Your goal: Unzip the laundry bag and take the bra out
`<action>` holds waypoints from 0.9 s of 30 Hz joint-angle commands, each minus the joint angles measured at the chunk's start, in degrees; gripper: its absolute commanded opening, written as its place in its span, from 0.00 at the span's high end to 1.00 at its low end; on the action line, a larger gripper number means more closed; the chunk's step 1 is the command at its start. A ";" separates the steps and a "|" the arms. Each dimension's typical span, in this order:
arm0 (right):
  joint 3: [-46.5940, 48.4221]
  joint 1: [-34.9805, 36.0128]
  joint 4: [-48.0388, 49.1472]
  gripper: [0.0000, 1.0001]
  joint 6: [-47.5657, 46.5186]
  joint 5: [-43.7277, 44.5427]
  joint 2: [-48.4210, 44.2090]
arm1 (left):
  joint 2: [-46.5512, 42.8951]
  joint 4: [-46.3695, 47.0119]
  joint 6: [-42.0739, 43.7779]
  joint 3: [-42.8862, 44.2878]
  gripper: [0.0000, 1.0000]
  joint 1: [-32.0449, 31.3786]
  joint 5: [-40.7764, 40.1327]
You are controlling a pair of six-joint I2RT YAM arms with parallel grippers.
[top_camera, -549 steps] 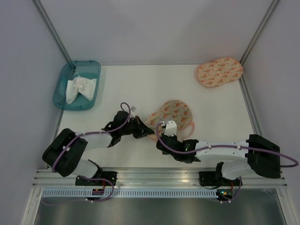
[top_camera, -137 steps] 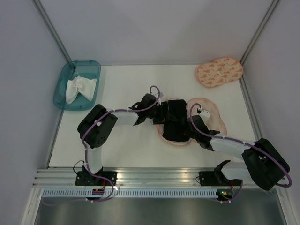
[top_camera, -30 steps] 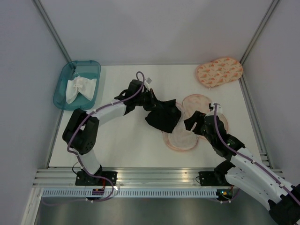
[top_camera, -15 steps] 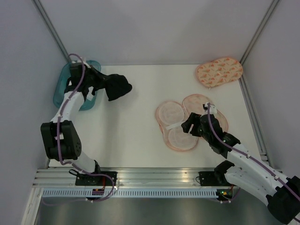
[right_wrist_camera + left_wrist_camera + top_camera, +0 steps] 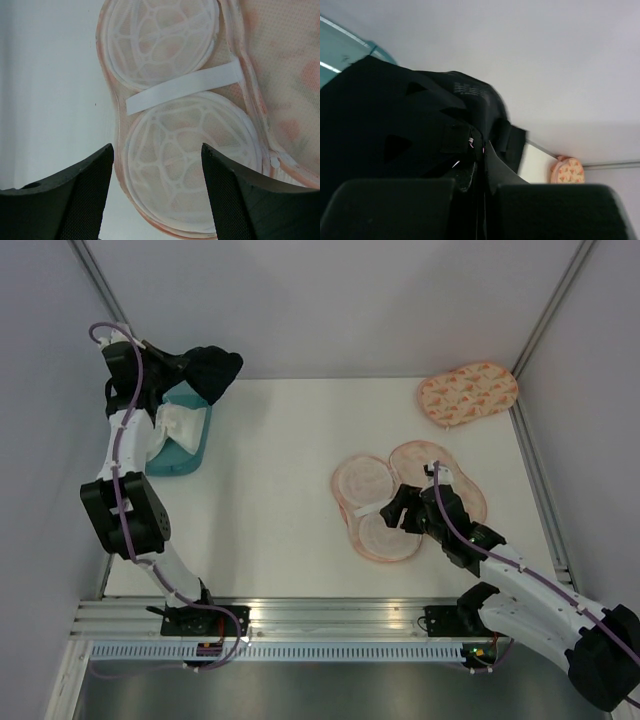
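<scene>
At the far left, the left arm reaches up over a teal bin (image 5: 192,447) that holds a white cloth (image 5: 173,425). The left jaws are shut tight on the bra (image 5: 214,370), which hangs as a bunched black mass in the air above the bin's far end, clear of the worktop (image 5: 270,500). In the left wrist view the bra (image 5: 410,130) fills the left part of the frame, its fabric pinched between the two fingers.

Right of centre, the laundry bag (image 5: 372,502) lies unzipped and spread flat on the worktop. Inside are two round white mesh cups with a white strap (image 5: 185,85) across them. The right jaws stand wide apart just above the bag's near lobe (image 5: 170,150), holding nothing.

A second, closed peach pouch (image 5: 468,393) lies in the far right corner.
</scene>
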 commanded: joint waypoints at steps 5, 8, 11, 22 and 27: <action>-1.98 -0.03 2.46 0.24 -1.85 -0.45 0.28 | 8.58 1.01 2.26 -2.23 0.98 2.04 -3.76; -2.33 -0.03 2.37 0.24 -2.11 0.26 0.54 | 9.38 1.89 2.78 -2.49 0.98 2.40 -3.48; -2.07 -0.03 2.90 0.24 -2.20 -0.18 1.85 | 7.98 1.89 3.48 -2.50 0.98 2.83 -5.41; -0.40 -0.03 4.31 0.24 -2.90 -0.79 6.07 | 6.22 0.39 4.01 0.58 0.98 5.91 -7.09; -0.31 -0.03 3.96 0.24 -3.25 -0.97 6.43 | 6.65 1.45 4.63 -2.23 0.98 6.44 -7.44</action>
